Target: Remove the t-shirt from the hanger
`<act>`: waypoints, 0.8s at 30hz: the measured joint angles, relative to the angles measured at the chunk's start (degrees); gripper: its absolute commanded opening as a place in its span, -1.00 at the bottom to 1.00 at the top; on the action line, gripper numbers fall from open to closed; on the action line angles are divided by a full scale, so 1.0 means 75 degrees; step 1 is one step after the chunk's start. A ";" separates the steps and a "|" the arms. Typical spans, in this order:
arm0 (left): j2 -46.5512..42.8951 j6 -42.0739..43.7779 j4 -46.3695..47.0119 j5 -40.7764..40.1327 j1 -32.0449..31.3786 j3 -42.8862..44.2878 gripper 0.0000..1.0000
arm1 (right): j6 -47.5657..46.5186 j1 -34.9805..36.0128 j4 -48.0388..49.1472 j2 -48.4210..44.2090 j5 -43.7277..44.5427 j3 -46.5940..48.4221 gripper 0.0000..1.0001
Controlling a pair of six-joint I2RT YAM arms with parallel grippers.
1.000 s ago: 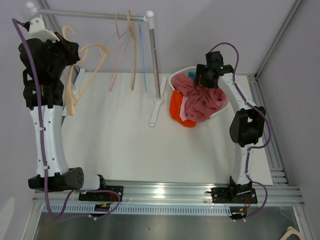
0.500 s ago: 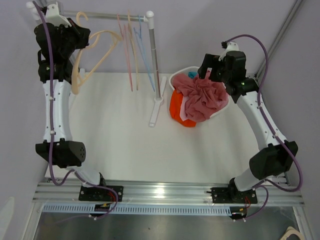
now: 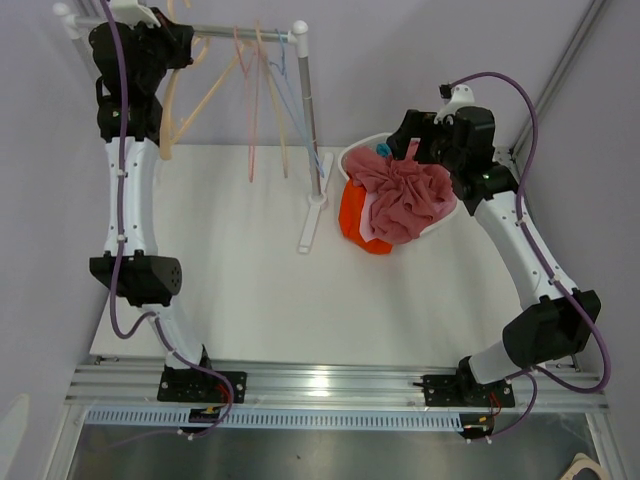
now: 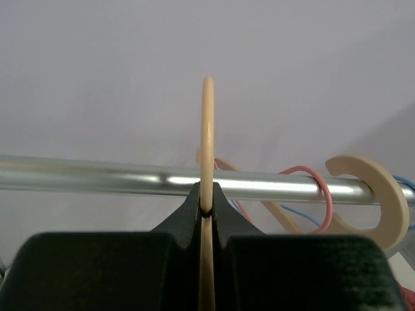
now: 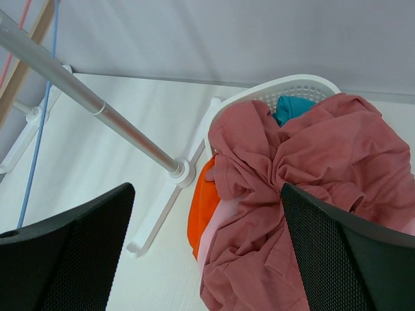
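I'm seeing a dusty-rose t-shirt (image 3: 405, 200), an orange garment (image 3: 350, 215) and a teal cloth (image 5: 290, 107) showing in a white perforated basket (image 5: 285, 87). I'm also watching a cream hanger (image 4: 207, 129) crossing a silver rail (image 4: 78, 173).

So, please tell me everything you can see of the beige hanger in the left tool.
The beige hanger looks like smooth plastic or wood and is bare: no garment hangs on it. The left tool is shut on its hook, seen edge-on in the wrist view as a thin strip rising across the rail. Whether the hook rests on the rail, I cannot tell. From above, its two arms slant down below the rail's left end.
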 measured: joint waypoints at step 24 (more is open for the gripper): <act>-0.0930 0.0629 -0.0376 -0.1207 -0.0641 -0.1641 0.99 | -0.0041 0.0026 -0.0373 -0.0221 -0.0472 0.0093 0.99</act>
